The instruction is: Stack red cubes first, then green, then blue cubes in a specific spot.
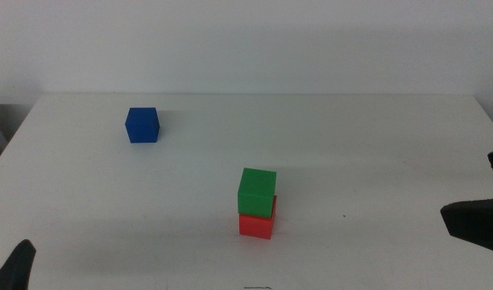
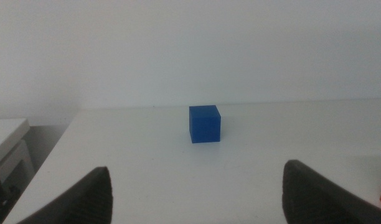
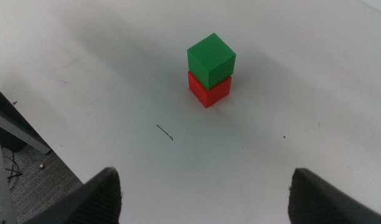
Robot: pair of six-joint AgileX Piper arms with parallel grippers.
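Red matte cube (image 1: 255, 225) sits on the plain white tabletop (image 1: 375, 153) with the bright-green matte cube (image 1: 257, 192) stacked on it (slightly askew), touching. Well apart, toward the far left, stands the deep-blue matte cube (image 1: 142, 125). Both the left gripper (image 2: 197, 193) and right gripper (image 3: 206, 193) hover well above the table with jaws spread wide, gripping nothing.

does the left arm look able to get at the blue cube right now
Probably yes. The blue cube sits alone on bare white table, straight ahead of the left claw, whose jaws are open wide. Nothing lies between them. The green cube on the red cube is well off to the side.
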